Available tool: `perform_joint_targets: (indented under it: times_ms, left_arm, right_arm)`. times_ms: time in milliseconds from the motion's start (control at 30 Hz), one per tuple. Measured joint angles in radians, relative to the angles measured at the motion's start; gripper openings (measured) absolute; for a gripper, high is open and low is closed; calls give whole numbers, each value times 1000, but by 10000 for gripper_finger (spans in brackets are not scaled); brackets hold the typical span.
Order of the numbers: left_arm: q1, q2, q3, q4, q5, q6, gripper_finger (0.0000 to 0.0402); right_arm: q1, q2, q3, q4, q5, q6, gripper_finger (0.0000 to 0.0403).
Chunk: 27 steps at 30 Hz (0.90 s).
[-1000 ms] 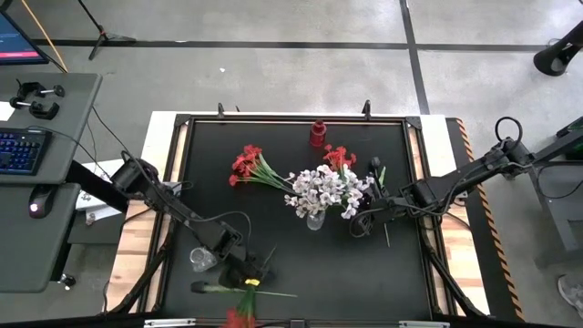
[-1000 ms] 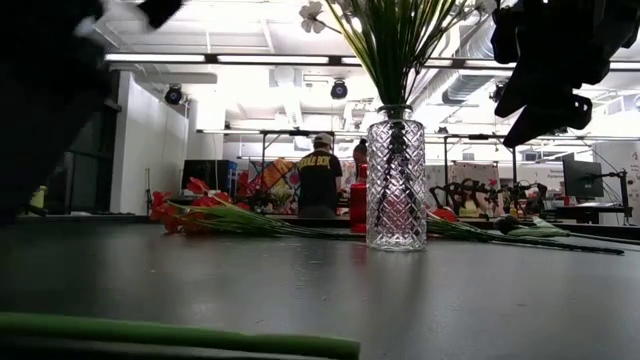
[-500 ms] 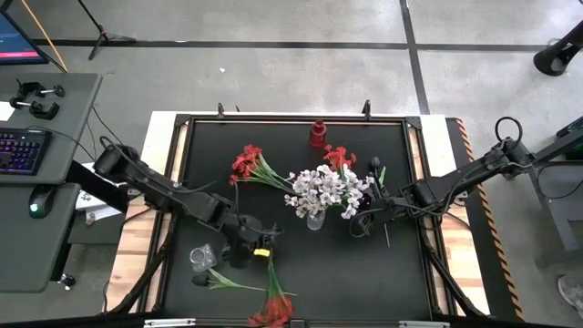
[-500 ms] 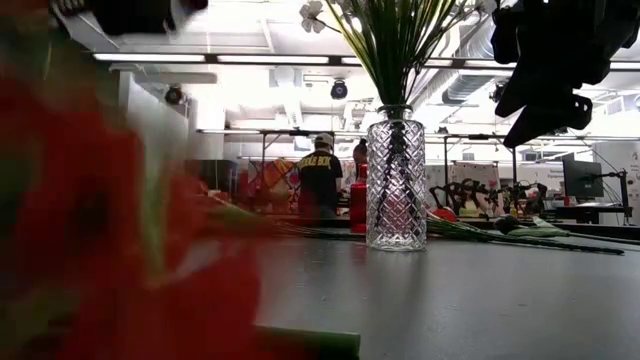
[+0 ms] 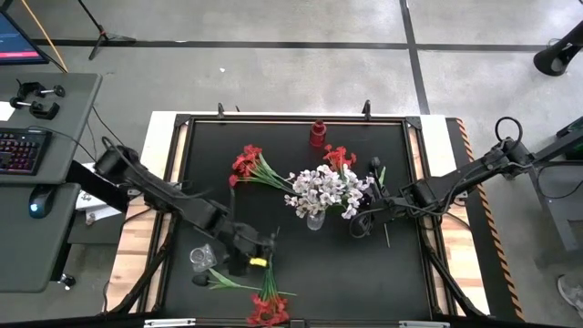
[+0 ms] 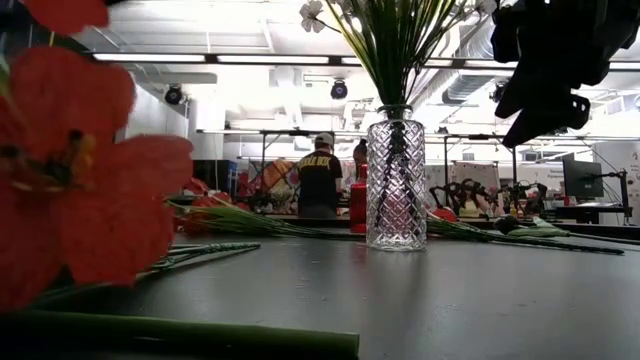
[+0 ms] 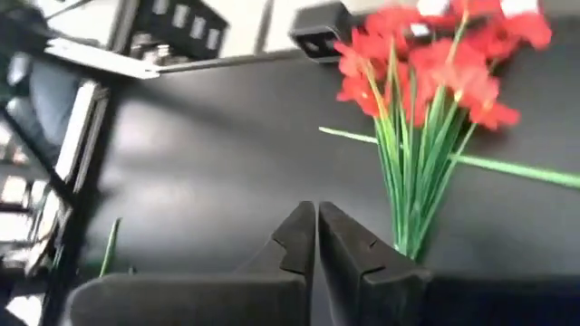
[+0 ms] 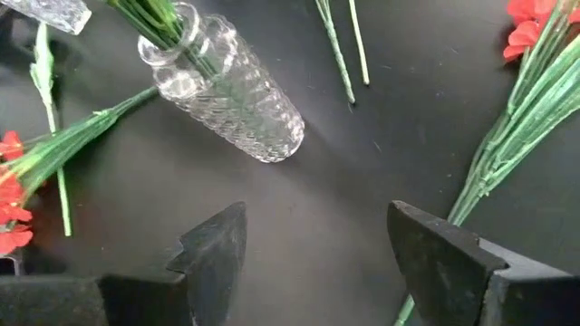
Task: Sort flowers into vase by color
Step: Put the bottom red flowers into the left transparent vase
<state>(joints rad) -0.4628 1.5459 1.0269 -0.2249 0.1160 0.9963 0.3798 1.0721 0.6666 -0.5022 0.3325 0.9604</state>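
My left gripper (image 5: 253,257) (image 7: 316,231) is shut, low over the table's near left part. A bunch of red flowers (image 5: 267,305) (image 7: 426,72) lies on the table with its blooms toward the near edge and its stem ends beside the gripper. The blooms fill the left of the low view (image 6: 80,180). The clear cut-glass vase (image 5: 315,220) (image 6: 395,180) (image 8: 227,91) stands mid-table and holds white flowers (image 5: 323,189). My right gripper (image 5: 369,219) (image 8: 322,254) is open and hovers just right of the vase. Two more red bunches (image 5: 246,164) (image 5: 339,157) and a dark bloom (image 5: 374,166) lie behind the vase. My left gripper has nothing between its shut fingers. The red bunch's stem ends (image 7: 408,244) lie right beside the outer side of one finger (image 7: 367,258); whether they touch, I cannot tell.
A loose green stem (image 5: 239,285) (image 6: 180,335) lies along the near edge. A small clear glass (image 5: 201,259) stands left of the left gripper. A small red vase (image 5: 318,134) stands at the far edge. Loose stems (image 8: 340,45) lie right of the glass vase. People stand in the room behind.
My left gripper has moved from the near edge toward the far side and a little right. The red bunch has shifted right with it: its stems still run from the gripper toward the near edge, and its blooms have come close in front of the low camera.
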Motion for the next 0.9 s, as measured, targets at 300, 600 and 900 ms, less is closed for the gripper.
perform_joint_targets:
  times_ms: [300, 600, 900]
  left_arm:
    - [-5, 163, 91, -46, -79, 99, 82]
    - [-5, 158, 95, -106, -17, -122, 168]
    - [-5, 197, 47, -115, -41, 88, 193]
  right_arm:
    - [0, 0, 0, -15, -10, 8, 256]
    - [0, 0, 0, -18, -10, 2, 256]
    - [0, 0, 0, -18, -10, 2, 256]
